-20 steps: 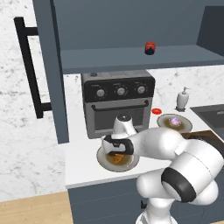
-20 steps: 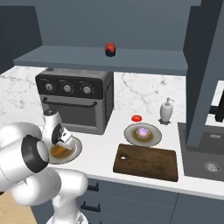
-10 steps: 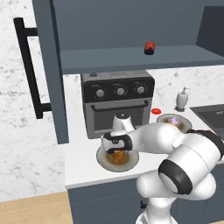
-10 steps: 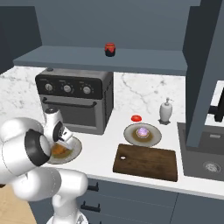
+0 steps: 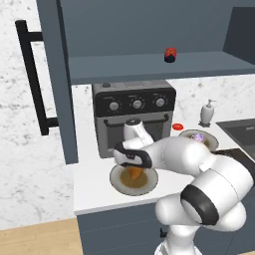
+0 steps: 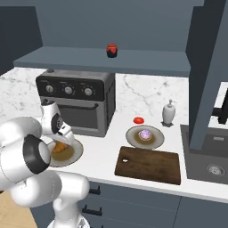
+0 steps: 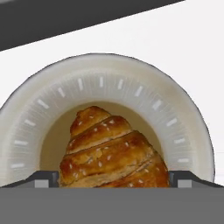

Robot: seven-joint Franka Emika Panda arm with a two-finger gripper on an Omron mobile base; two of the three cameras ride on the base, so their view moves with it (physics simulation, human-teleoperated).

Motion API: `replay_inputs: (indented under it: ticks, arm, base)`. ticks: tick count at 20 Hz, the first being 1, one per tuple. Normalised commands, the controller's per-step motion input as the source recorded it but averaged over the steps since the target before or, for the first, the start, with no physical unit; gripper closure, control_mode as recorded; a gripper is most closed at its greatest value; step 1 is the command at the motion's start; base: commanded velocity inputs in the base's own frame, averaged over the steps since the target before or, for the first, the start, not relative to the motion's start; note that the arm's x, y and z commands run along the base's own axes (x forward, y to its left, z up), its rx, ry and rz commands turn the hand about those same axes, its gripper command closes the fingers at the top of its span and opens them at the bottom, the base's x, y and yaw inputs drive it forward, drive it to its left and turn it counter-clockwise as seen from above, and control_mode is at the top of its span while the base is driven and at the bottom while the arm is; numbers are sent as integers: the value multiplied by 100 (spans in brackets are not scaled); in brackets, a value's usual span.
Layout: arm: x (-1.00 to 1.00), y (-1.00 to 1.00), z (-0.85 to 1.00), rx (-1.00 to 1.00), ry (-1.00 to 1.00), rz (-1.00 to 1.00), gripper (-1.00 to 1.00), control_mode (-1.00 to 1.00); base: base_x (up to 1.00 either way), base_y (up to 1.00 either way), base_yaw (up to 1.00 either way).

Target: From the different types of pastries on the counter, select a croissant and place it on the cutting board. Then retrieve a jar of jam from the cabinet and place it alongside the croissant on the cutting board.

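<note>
Here, croissant (image 7: 114,153) between the gripper (image 7: 113,178) fingertips (grasp unclear, cannot tell), over its plate (image 7: 131,85)

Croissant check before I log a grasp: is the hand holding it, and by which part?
Cannot be told. The hand has a fingertip on each side of the croissant at its wide end, over the plate.

Even, soft rendered light, no glare; faint shadows under shelf (image 5: 149,67); base views slightly soft, low-res.
</note>
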Motion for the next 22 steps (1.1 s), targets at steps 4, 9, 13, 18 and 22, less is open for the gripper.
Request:
replay_inputs:
  ticks: [4, 9, 13, 18, 22]
  arm:
    - [-4, 0, 11, -3, -2, -1, 100, -100]
    - [1, -1, 0, 0, 1, 0, 100, -100]
    - [2, -87, 1, 1, 0, 15, 100, -100]
    - [10, -100, 0, 0, 0, 19, 100, -100]
    - [20, -100, 0, 2, 0, 19, 100, -100]
  base:
    - [0, 0, 0]
    - [0, 0, 0]
    - [0, 0, 0]
    - [0, 0, 0]
    - [0, 0, 0]
